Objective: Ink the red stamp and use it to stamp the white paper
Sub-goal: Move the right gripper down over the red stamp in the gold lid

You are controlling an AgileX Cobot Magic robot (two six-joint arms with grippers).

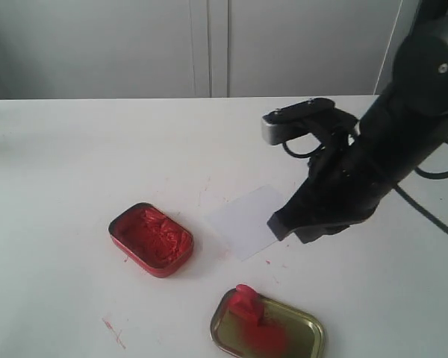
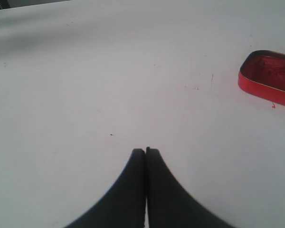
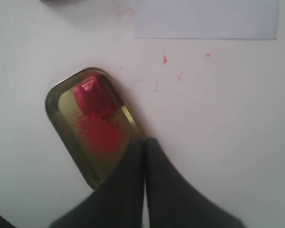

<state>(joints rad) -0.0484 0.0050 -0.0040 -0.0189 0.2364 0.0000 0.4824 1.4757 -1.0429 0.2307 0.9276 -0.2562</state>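
Right claw point(image 3: 144, 140) near red stamp point(image 3: 90, 95), apart

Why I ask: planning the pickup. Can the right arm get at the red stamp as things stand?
Likely yes: the red stamp sits uncovered in the gold lid beside the shut right tool, with nothing between them.

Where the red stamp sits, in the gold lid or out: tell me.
In. The red stamp rests inside the gold lid, within its rim.
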